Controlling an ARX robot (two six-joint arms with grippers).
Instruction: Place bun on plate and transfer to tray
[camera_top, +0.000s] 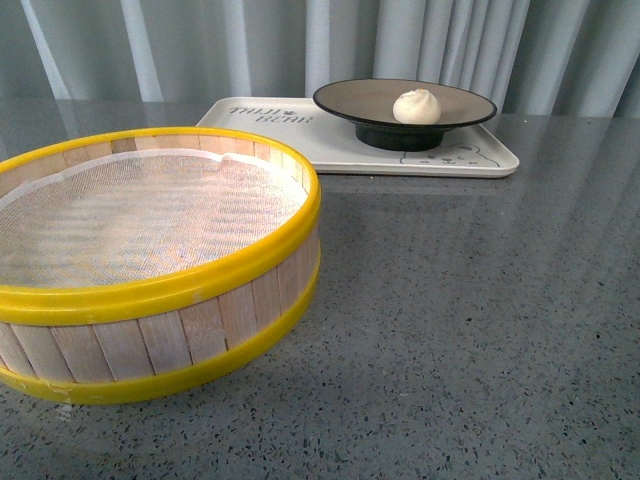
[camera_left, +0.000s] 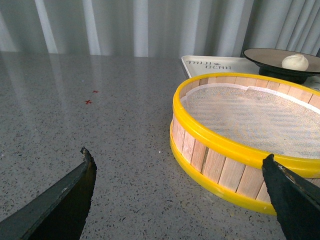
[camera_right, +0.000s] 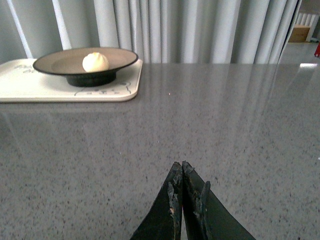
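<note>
Standing on the speckled grey table (camera_top: 480, 330), a round wooden steamer basket (camera_top: 150, 270) with yellow rims and a white cloth liner sits just ahead of the left hand (camera_left: 180, 175), close to one of its fingertips and between that hand and the tray (camera_top: 300, 135). Grey curtains (camera_top: 300, 50) close off the far side of the table. The bun (camera_top: 417, 106) lies inside the plate (camera_top: 470, 108), and the plate rests on the tray, well beyond both hands. Two small red marks (camera_left: 91, 97) show on the bare table out in front of the left hand. The left hand is spread wide, its dark fingers (camera_left: 65, 195) far apart and holding nothing. The right hand (camera_right: 181, 172) is closed, its fingertips pressed together with nothing between them, and bare table lies between it and the tray.
</note>
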